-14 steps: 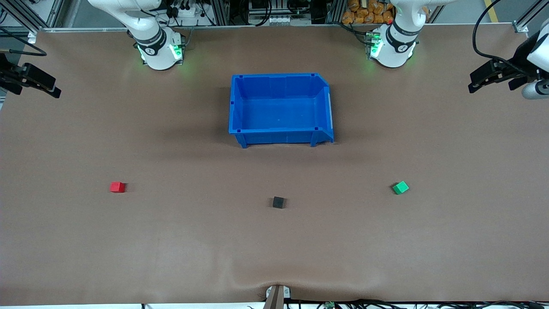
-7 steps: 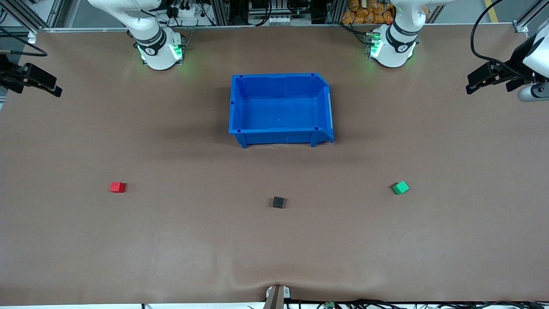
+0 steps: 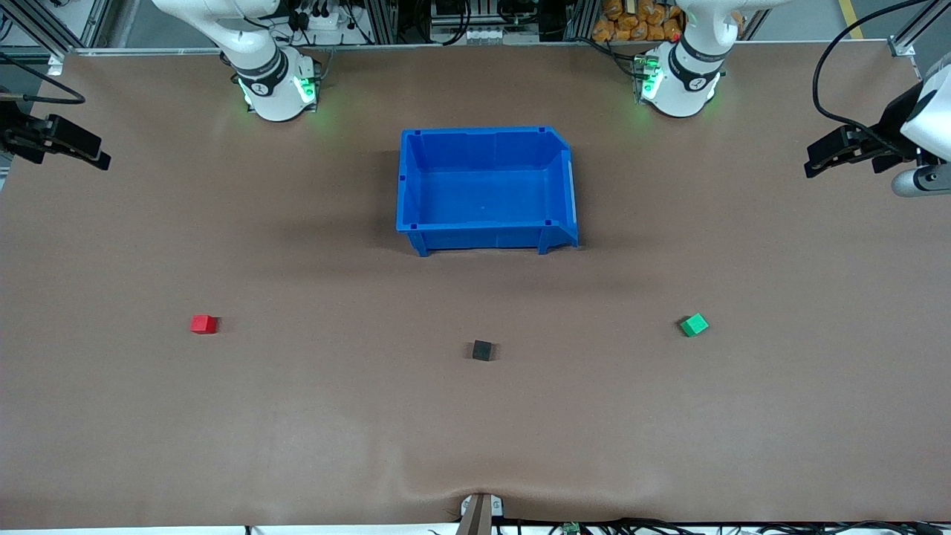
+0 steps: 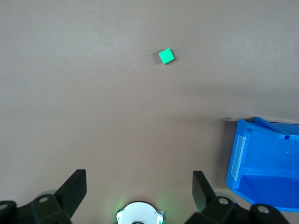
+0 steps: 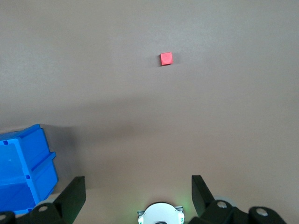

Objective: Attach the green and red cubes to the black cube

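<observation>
Lying apart on the brown worktop [image 3: 297, 431]: tiny bright red cube [image 3: 202, 324] toward the right arm's end, tiny bright green cube [image 3: 694, 325] toward the left arm's end, turned slightly askew, and matte black cube [image 3: 482, 350] between them, a little nearer the front camera. Standing farther from that camera: blue bin [image 3: 416, 193]. Hovering over the worktop's ends, both with fingers spread wide and holding nothing: left gripper [image 3: 817, 160] and right gripper [image 3: 93, 154].
</observation>
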